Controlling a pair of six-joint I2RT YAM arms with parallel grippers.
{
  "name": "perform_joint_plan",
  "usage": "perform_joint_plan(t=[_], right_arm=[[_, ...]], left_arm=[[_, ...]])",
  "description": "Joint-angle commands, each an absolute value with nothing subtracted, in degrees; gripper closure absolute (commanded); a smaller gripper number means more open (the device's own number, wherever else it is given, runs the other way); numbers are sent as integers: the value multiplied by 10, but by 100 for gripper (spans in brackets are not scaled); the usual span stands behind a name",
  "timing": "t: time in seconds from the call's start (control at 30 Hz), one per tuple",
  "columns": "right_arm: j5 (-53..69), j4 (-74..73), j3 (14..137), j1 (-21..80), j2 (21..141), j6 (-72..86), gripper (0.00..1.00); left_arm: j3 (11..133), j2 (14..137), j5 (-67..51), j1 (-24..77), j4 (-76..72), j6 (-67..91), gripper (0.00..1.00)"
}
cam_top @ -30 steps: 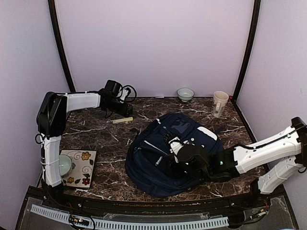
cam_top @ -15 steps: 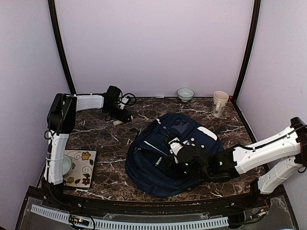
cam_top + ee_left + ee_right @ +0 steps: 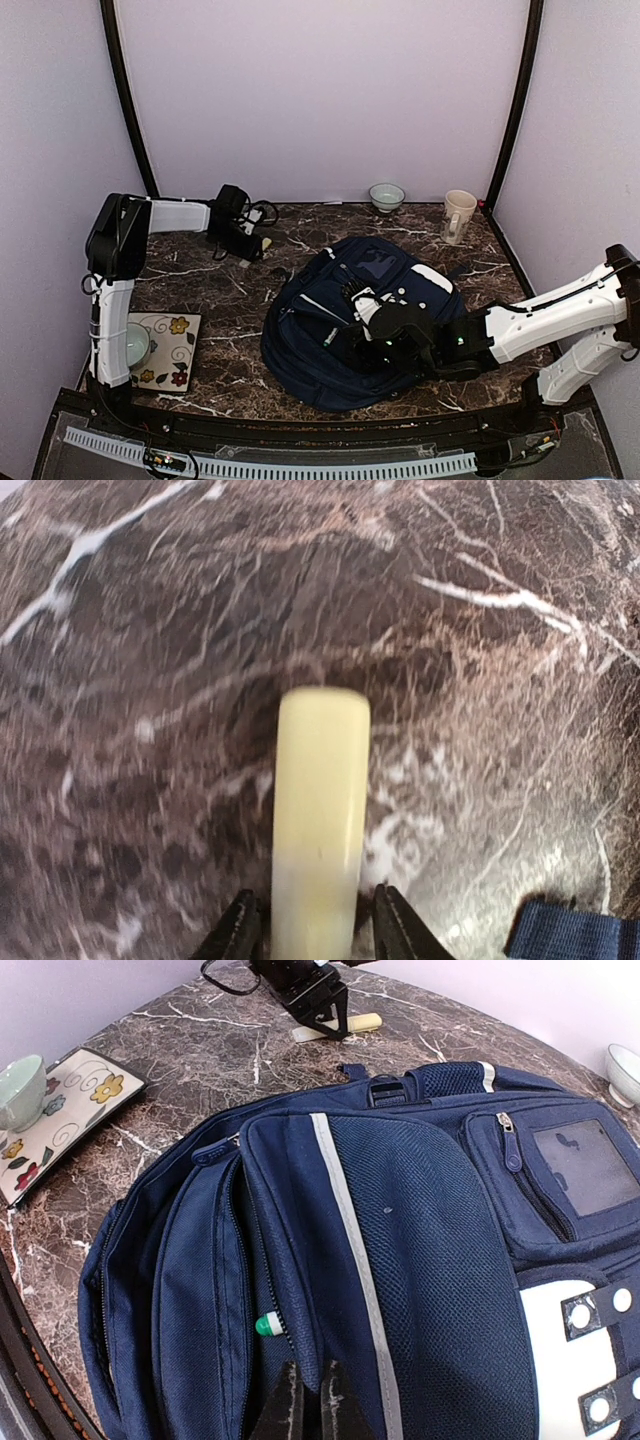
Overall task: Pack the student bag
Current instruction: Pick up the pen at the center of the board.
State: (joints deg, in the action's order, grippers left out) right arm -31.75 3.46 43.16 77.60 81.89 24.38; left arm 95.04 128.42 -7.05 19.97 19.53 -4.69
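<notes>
Student bag [image 3: 300, 345]: one, navy, lying flat on the dark marbled table [image 3: 200, 285], right of centre and toward the near edge. It is the largest item.

- Two pale stripes run down the bag's front panels.
- White patch [image 3: 560, 1360] at the lower front, with white round dots on navy straps.
- Front pocket has a greyish window [image 3: 585, 1165]. The dark marks inside it are too small to read.
- One green-and-white tip [image 3: 266, 1325] pokes out of a zip opening on the bag.

Right gripper [image 3: 308, 1405]: low over the bag, just below that tip. The fingers are drawn close together with only a slit between them. Whether fabric is pinched there, cannot tell.

Left gripper [image 3: 315, 935]: down at the table's far left, well apart from the bag's main body.
- One cream stick [image 3: 320, 810] lies flat on the marble.
- The fingers sit narrowly on either side of its middle. Whether they actually clamp it, cannot tell; the wrist view is blurred.
- A blue strap end [image 3: 575, 930] shows at that view's lower right.

Other items, counted:
- One bowl [image 3: 386, 196] by the back wall.
- One pale mug [image 3: 459, 215] by the back wall.
- One flowered square plate [image 3: 170, 350] at near left.
- One pale green cup [image 3: 133, 345] standing on the plate.
</notes>
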Motion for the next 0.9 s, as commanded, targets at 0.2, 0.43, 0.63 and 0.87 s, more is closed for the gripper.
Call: perform_joint_plan(t=[0.2,0.43,0.63,0.87], right_arm=[[-333,43,430,779,822,248,100],[-352,38,446,777,840,246,100],[-361,36,463,770,859,252,100],[-376,13,505,762,872,256,100]], left_arm=[[771,1158,36,259,168,31,79],[637,1006,108,329,134,102,100],[534,835,137,415,144,153,100],[483,709,186,563,197,220,100]])
